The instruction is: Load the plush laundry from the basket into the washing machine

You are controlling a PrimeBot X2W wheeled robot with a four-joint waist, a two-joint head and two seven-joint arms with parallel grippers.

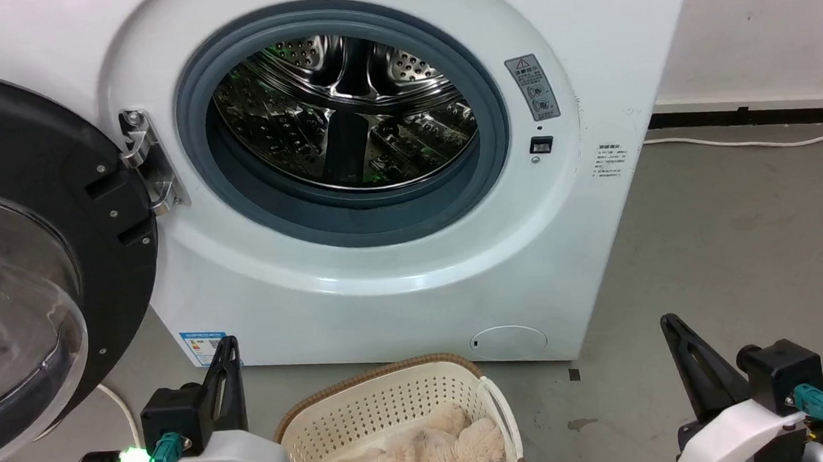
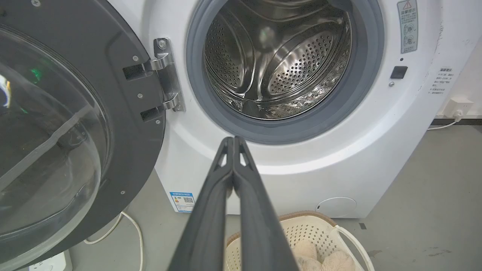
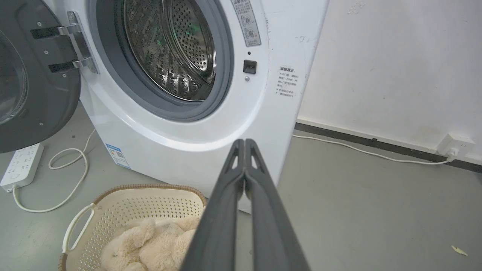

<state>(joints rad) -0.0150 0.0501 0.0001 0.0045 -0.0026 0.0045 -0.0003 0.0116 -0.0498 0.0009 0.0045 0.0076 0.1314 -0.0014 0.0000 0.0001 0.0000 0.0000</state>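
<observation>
The head view takes in both arms at once: the left gripper [image 1: 225, 363] at the lower left and the right gripper [image 1: 677, 342] at the lower right, with the basket [image 1: 388, 405] on the floor between them. It does not show how the fingers stand, but each wrist view does. Both pairs of long dark fingers are pressed together tip to tip, clenched on nothing.

The right wrist view adds a white power strip [image 3: 20, 165] and a looped cable [image 3: 86, 169] on the grey floor [image 3: 376, 207] below the open door, and a wall socket [image 3: 455, 145] at the far right. The left wrist view looks almost straight into the drum [image 2: 278, 64].

The washing machine [image 1: 400, 276] is smooth and white with a rounded front. A grey rubber ring [image 1: 352, 221] lines the opening, and the steel drum behind it is shiny, ribbed and dotted with holes. The door [image 1: 33, 275] – a black frame around domed glass – stands wide open to the left on a metal hinge [image 1: 149, 163].

The basket is an oval of cream plastic pierced with small holes, with a brown woven-look rim and a white loop handle at its side. It stands just in front of the machine, below the opening. The plush toy [image 1: 422, 458] lies inside it. It is beige, long-piled and fluffy, bunched into soft rounded lumps, and the bottom edge of the head view cuts off part of it.
</observation>
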